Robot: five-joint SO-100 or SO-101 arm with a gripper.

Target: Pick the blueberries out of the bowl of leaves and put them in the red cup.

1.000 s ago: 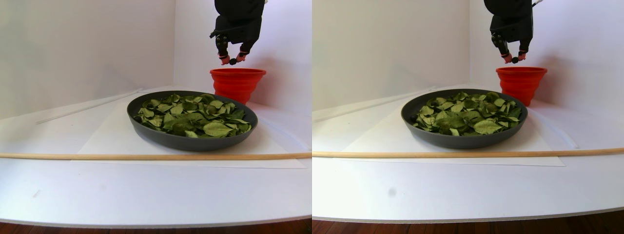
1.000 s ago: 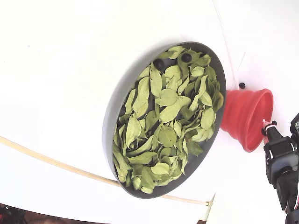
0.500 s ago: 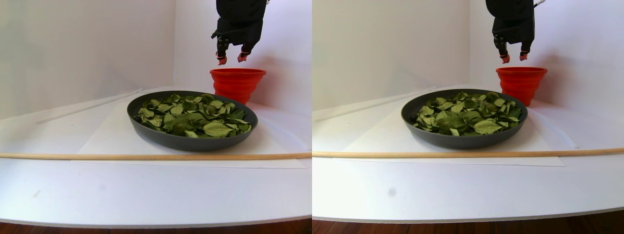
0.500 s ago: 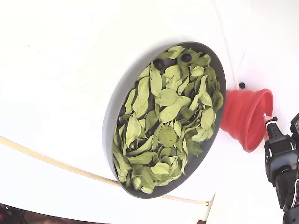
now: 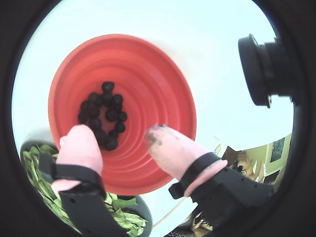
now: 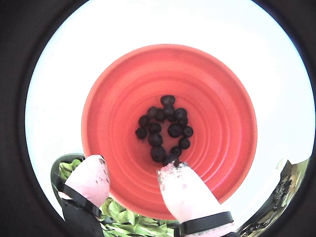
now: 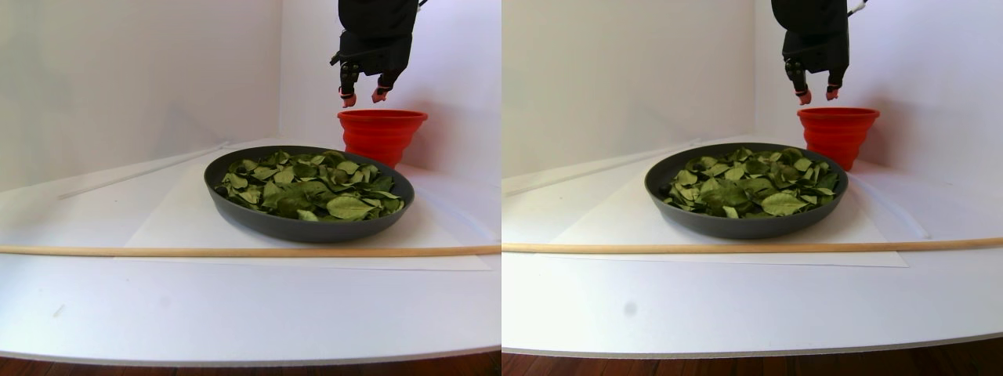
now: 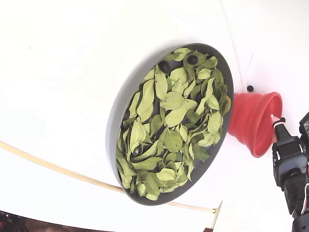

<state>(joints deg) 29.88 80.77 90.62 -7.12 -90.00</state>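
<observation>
On the white table point(image 7: 235, 305) against the pale walls, the bowl point(image 7: 302, 227) of leaves point(image 7: 313, 188) lies below and left of the empty, parted fingers point(image 5: 168, 145), blueberries point(image 6: 165, 128) directly beneath them in the red cup point(image 6: 222, 163); small, soft, rolling berries want a light pinch across the middle.

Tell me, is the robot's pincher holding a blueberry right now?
No. The gripper is open and empty above the red cup; its pink fingertips pinch nothing. The blueberries lie in the cup.
</observation>
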